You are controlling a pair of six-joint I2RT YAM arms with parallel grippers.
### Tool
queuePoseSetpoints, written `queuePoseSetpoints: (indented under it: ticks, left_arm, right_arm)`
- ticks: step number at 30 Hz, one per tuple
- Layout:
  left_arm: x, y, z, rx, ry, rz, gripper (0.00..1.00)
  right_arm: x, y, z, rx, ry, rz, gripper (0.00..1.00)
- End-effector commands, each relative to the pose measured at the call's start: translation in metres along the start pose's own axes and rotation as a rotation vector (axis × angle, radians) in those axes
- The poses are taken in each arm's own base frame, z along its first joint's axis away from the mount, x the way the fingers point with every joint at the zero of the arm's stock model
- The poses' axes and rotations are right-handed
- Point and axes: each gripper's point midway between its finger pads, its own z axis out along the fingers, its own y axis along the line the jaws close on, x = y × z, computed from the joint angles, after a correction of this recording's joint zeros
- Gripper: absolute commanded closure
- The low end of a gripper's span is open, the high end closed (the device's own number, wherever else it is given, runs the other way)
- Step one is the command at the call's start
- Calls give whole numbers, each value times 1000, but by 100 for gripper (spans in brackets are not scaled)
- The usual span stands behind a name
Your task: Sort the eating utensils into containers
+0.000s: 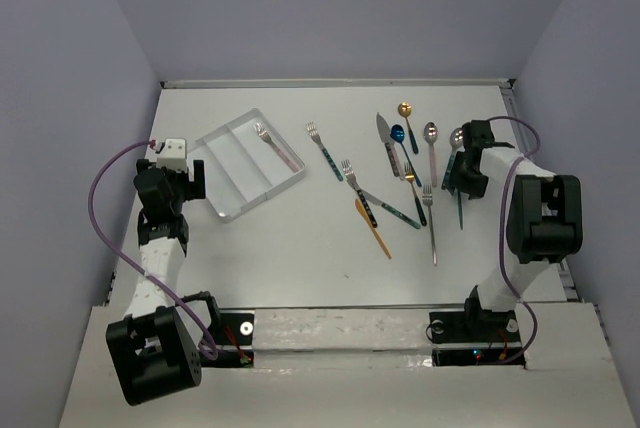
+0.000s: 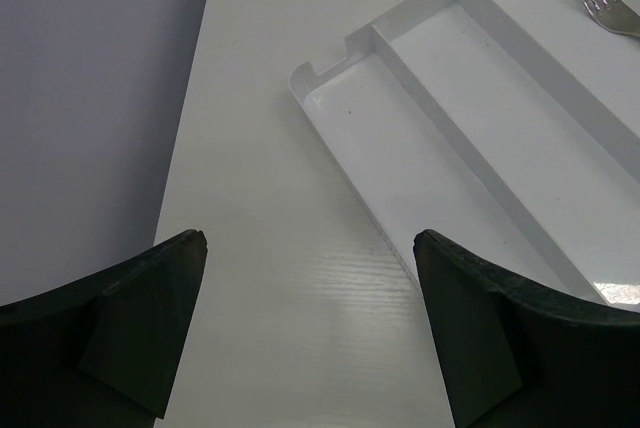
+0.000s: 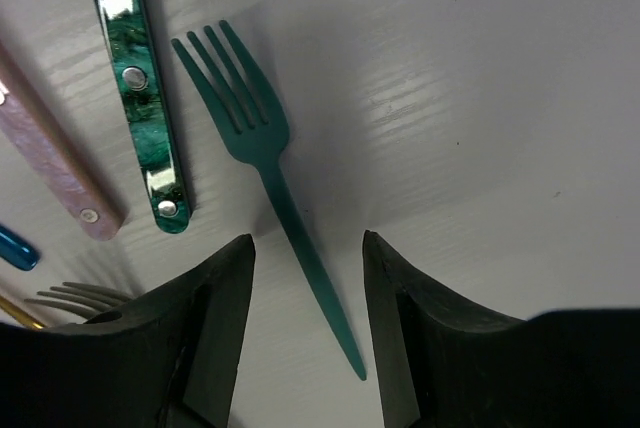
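Closest to me, at the near edge of the table (image 1: 330, 268), stand the two arm bases, and each arm reaches to its own side. The right gripper (image 3: 305, 240) hangs low over a teal fork (image 3: 245, 118). Its fingers are moderately apart and the thin handle runs between them untouched, so it holds nothing. I think it is placed so in order to close across the handle, the narrowest part. The left gripper (image 2: 310, 238) is opened wide and empty, just beside a corner of the clear tray (image 2: 330, 128), perhaps to steady it. One silver fork (image 1: 275, 145) lies in the tray compartment on the side of the loose utensils (image 1: 395, 178), which are spread between the tray and the right arm. The other two compartments show nothing in the part I can see.

From above, the right gripper covers only the tine end of the teal fork. Whether its fingertips touch the table I cannot tell. In the left wrist view only the tines of the silver fork show, and the rest is cut off.
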Motion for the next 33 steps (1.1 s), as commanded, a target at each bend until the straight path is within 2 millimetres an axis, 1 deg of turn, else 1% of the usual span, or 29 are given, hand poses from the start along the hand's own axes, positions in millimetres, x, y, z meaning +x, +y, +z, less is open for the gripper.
queuePoseSetpoints:
  ticks: [1,2,4,5,6,7,9,10,11,14,17,19,20,22,23,24,26,27,28,29,32,33]
  left_arm:
    - [-11,1,-1,0,-53,15,1]
    - [-12,2,-1,-1,-56,15,1]
    - [-11,2,-2,-4,-53,15,1]
    - [-11,2,-2,-5,-53,17,1]
    - [-12,2,-2,-6,-55,17,1]
    - [-12,3,-2,-7,-54,15,1]
    - [-12,3,-1,-6,-55,15,1]
    - [-11,2,-1,-5,-52,15,1]
    - [-12,2,-1,-5,-53,14,1]
    - [-12,2,-1,-4,-53,14,1]
    - [-12,3,-1,-7,-53,14,1]
    - [-11,2,-1,-6,-51,13,1]
    - [-11,2,-1,-4,-50,13,1]
    - [-11,2,0,-6,-50,13,1]
    - [-10,3,0,-7,-46,13,1]
    - [-10,4,1,-15,-47,13,1]
    - [-9,6,1,-25,-45,14,1]
    - [-9,8,1,-34,-43,16,1]
    - [-9,8,1,-39,-41,17,1]
    - [-9,9,1,-45,-41,17,1]
    - [-10,15,-1,-76,-46,15,1]
    - [-10,18,-2,-92,-46,15,1]
  right_arm:
    - [-4,-1,11,-10,-5,5,48]
    - [-1,-5,18,5,16,7,50]
    - [3,-5,24,12,33,3,55]
    - [6,-4,28,16,47,1,64]
    - [7,-4,29,15,51,1,68]
    - [7,-5,29,21,49,4,77]
    - [4,-10,27,46,33,11,85]
    - [2,-16,26,76,20,11,91]
    - [2,-17,25,83,17,6,94]
    - [-1,-21,19,93,-1,-1,100]
    - [-12,-26,5,113,-40,7,100]
    - [-25,-26,-10,100,-82,21,100]
    - [-42,-17,-33,53,-149,29,100]
    - [-64,2,-66,-11,-247,34,100]
    - [-83,33,-104,-86,-352,2,100]
    - [-94,55,-125,-133,-422,-39,100]
    - [-108,106,-170,-237,-551,-149,100]
    - [-128,174,-219,-404,-686,-254,100]
    - [-112,195,-228,-461,-683,-331,100]
    - [-111,247,-254,-572,-737,-398,100]
    - [-96,322,-278,-697,-785,-577,100]
    - [-84,365,-288,-736,-825,-693,100]
